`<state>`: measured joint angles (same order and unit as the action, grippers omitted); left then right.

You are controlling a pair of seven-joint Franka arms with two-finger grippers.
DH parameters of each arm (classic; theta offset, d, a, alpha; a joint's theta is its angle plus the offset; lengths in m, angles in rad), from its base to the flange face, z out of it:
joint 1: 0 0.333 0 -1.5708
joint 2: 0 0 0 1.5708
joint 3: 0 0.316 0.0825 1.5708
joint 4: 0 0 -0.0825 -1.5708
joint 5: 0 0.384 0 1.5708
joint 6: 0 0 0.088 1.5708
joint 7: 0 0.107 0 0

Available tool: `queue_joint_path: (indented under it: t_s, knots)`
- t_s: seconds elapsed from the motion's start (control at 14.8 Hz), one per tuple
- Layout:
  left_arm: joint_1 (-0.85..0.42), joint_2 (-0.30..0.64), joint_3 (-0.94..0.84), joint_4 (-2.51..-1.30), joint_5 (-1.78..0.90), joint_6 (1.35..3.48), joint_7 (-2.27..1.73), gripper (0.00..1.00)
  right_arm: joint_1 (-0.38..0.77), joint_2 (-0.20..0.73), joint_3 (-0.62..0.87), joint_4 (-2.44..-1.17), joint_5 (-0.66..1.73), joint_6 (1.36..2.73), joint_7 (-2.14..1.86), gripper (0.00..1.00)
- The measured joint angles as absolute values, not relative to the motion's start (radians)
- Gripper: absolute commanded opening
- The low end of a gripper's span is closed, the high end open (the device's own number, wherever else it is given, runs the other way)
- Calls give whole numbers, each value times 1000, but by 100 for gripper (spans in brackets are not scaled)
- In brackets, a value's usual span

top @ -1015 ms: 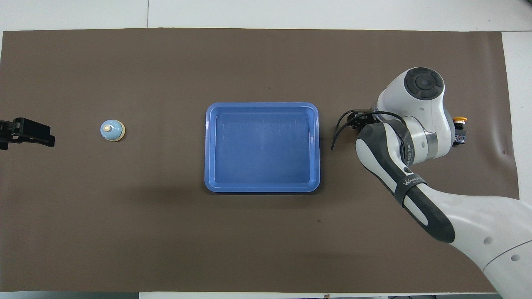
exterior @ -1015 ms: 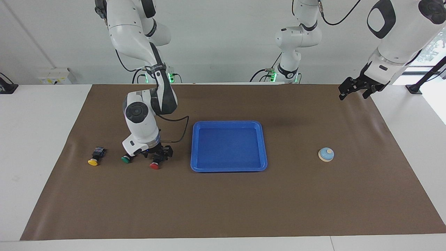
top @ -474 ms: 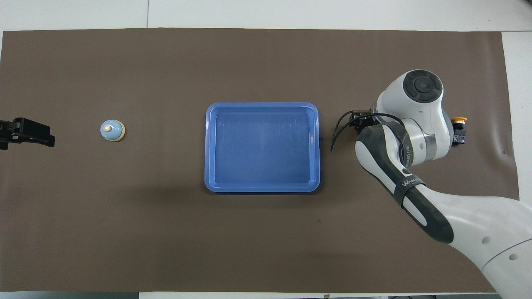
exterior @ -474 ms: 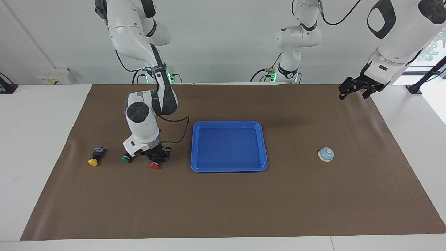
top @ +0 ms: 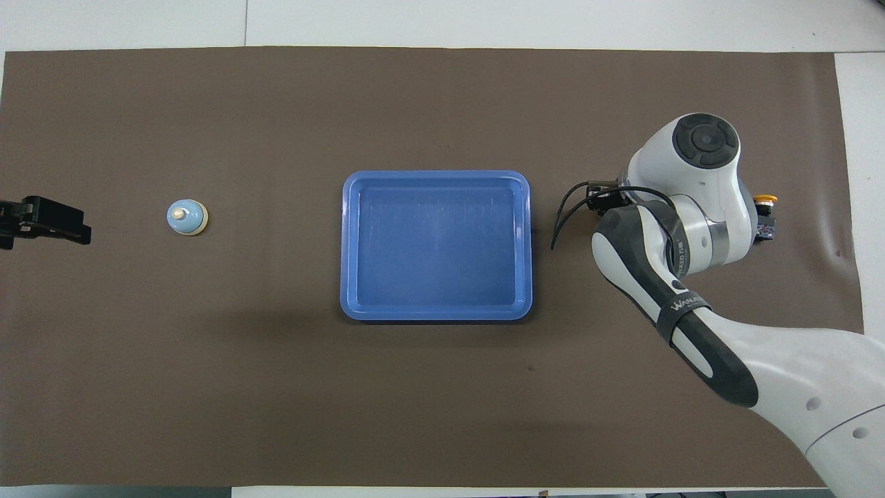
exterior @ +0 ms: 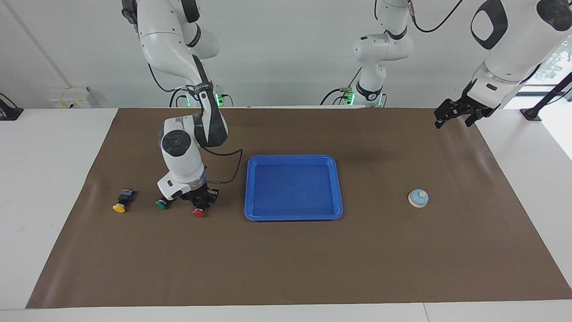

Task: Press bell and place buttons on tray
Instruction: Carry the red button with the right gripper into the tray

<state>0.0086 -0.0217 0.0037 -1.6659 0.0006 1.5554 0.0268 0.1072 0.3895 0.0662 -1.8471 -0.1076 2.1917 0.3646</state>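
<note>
The red button lies on the brown mat beside the blue tray, toward the right arm's end of the table. My right gripper is down at the mat, shut on this button's black body. The green button lies close beside it, and the yellow button lies further toward the table's end. In the overhead view my right arm hides the red and green ones, and only the yellow button peeks out. The bell stands alone toward the left arm's end. My left gripper waits open in the air over the mat's end.
The brown mat covers most of the white table. The tray holds nothing. My left arm's base stands at the robots' edge of the table. The right arm's cable loops toward the tray.
My right gripper's fingers have closed on the red button's black body. The button still rests on the mat. The left arm has not moved.
</note>
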Motion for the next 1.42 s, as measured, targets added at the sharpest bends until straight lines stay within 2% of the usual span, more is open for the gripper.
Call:
queue_joint_path:
  t_s: [0.27, 0.47, 0.88, 1.42]
  knots:
    - [9, -22, 4, -1666, 1, 1555, 27, 100, 212, 355, 70, -1712, -77, 1980, 410, 0]
    - [9, -22, 4, -1666, 1, 1555, 27, 100, 318, 330, 73, -1681, -8, 1941, 489, 0]
    - [9, -22, 4, -1666, 1, 1555, 27, 100, 468, 340, 73, -1688, 8, 1969, 599, 0]
    - [9, -22, 4, -1666, 1, 1555, 27, 100, 477, 423, 66, -1793, 9, 2180, 601, 0]
